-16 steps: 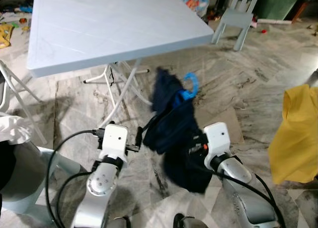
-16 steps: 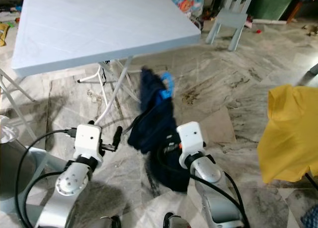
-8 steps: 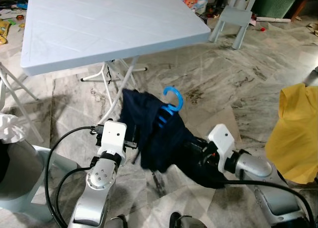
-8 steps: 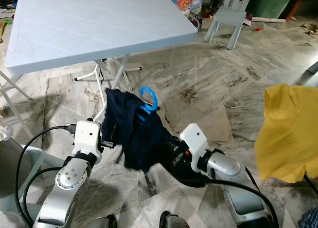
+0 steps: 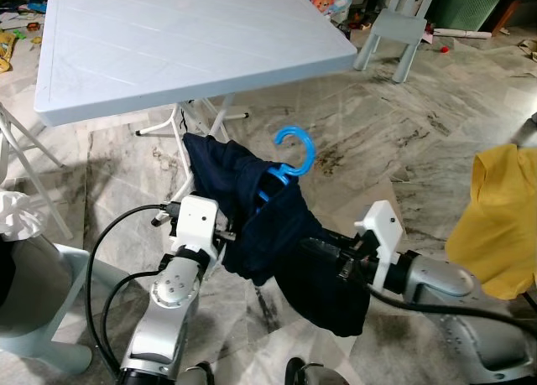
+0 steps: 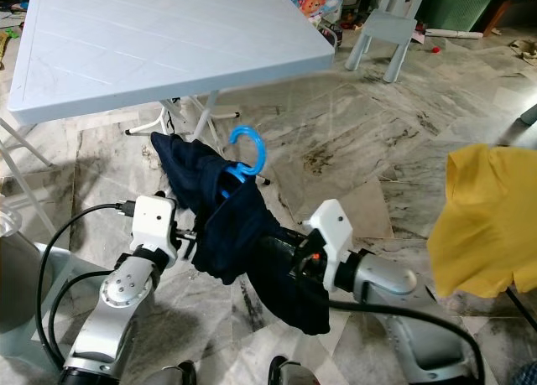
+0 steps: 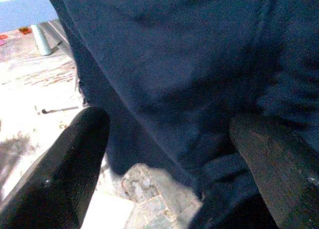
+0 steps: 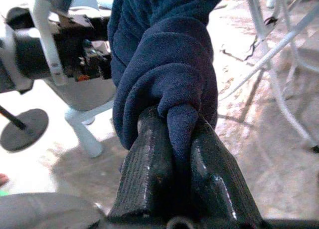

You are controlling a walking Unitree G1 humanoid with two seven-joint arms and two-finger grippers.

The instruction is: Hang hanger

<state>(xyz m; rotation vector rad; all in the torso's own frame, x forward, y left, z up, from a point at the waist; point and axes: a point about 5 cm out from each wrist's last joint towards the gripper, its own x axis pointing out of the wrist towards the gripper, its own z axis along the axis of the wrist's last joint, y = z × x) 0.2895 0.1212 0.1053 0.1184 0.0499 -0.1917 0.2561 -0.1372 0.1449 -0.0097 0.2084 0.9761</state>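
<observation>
Since a moment ago the dark garment and blue hanger have swung leftward and risen, hook upright below the desk edge. Soft, floppy cloth will slip; grip the stiff hanger neck. Right end effector pinches cloth; left end effector is spread beside it. No writing is legible.

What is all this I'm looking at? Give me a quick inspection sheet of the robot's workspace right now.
Surface: grey marble floor; white folding table ahead.
Job's things: blue hanger carrying a navy garment, held up between the arms.
Clutter: toys and a pale chair beyond the table; yellow garment on the robot's right.
Grippers: right gripper clamped on a fold of the navy garment; left gripper open, fingers either side of the cloth.
Cables: black cables looping along both arms.
Surroundings: a lived-in home room.
</observation>
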